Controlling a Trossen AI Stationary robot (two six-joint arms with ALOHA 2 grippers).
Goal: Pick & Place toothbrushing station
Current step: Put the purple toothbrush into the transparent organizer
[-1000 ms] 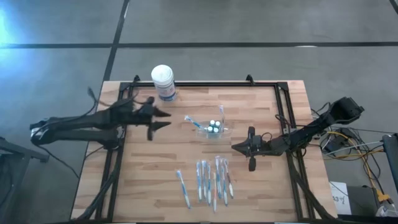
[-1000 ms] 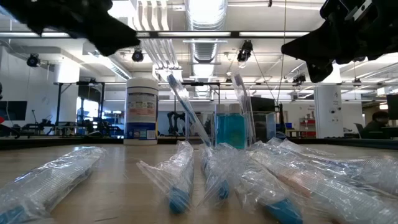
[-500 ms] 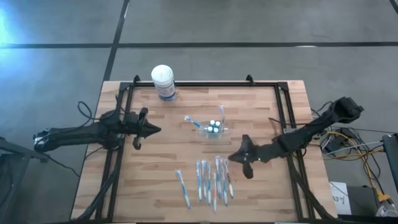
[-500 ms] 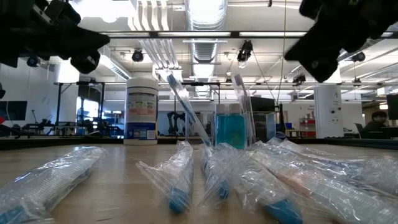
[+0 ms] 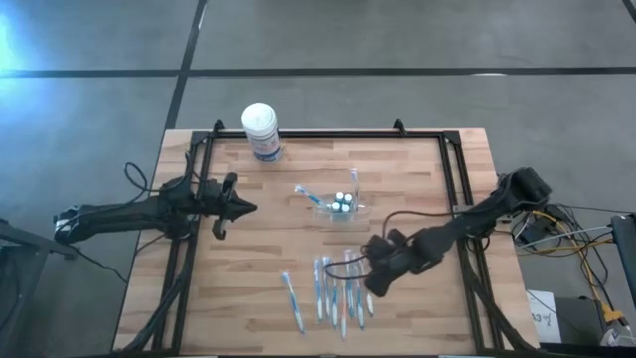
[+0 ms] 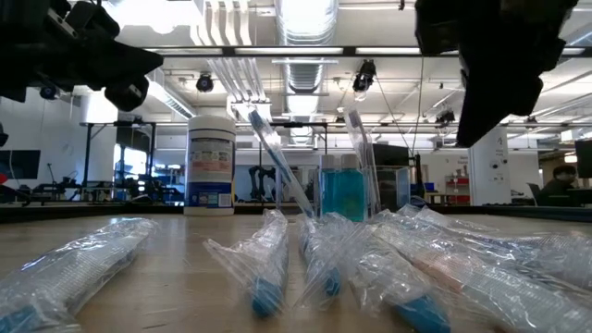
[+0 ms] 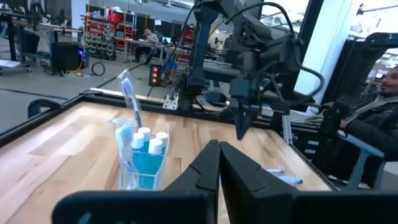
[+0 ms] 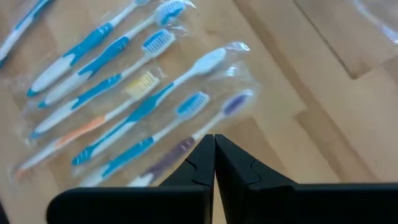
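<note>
The toothbrushing station [image 5: 339, 206] is a clear plastic holder standing on its base at mid-table. It holds a leaning toothbrush [image 7: 129, 93] and white-capped blue tubes [image 7: 148, 144]. My left gripper [image 5: 250, 209] is shut and points level at the station from the table's left, a hand's width short of it. My right gripper [image 5: 372, 285] is shut with nothing in it and tips steeply down above the row of wrapped toothbrushes [image 5: 333, 288], whose brush heads show just past its fingertips [image 8: 214, 139]. In the low view it hangs at the upper right [image 6: 483, 129].
A white-lidded canister [image 5: 261, 131] with a blue label stands at the far left of the table. A black frame [image 5: 452, 189] runs along the table's edges. Bare wood lies between the station and the toothbrushes. A seated person [image 7: 379, 124] shows beyond the right edge.
My left gripper has shut, sunk and drawn back toward the table's left edge, then kept still. My right gripper has swung from the right side toward the near edge and tipped from level to pointing down over the wrapped toothbrushes. No thing on the table has moved.
</note>
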